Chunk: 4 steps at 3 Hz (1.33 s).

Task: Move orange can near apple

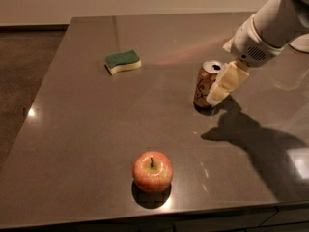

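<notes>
The orange can [204, 84] stands upright on the dark table [87, 129], right of centre, its silver top showing. The apple [152, 171], red and yellow with a short stem, sits near the table's front edge, well apart from the can. My gripper [221, 91], cream-coloured on a white arm [270, 28], reaches in from the upper right. It sits about level with the can's top, against its right side, and overlaps it in the camera view.
A green and cream sponge [122, 61] lies at the back left of the table. The table's front edge [145, 215] runs just below the apple. The floor [24, 81] lies to the left.
</notes>
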Motion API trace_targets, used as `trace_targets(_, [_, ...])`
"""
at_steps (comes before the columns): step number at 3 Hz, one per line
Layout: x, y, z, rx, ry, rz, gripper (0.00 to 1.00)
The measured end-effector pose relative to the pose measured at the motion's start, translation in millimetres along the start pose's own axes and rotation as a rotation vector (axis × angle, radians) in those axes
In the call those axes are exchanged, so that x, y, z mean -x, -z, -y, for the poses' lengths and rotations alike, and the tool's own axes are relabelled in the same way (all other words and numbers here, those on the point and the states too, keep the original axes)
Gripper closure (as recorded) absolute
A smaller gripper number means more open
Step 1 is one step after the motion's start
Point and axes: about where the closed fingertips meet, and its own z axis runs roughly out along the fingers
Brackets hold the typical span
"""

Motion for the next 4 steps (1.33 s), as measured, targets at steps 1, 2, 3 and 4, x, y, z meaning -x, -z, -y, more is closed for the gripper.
trace_targets(1, [3.8,-8.3,-0.5,0.022,0.008,0.024,0.18])
trace_targets(2, [5.4,-12.3,-1.0,0.041,0.012,0.046,0.41])
trace_targets(3, [7.2,-9.1,-2.2,0.059,0.024,0.068,0.65])
trace_targets(4, [9.7,6.4,-16.9,0.096,0.069,0.101,0.87])
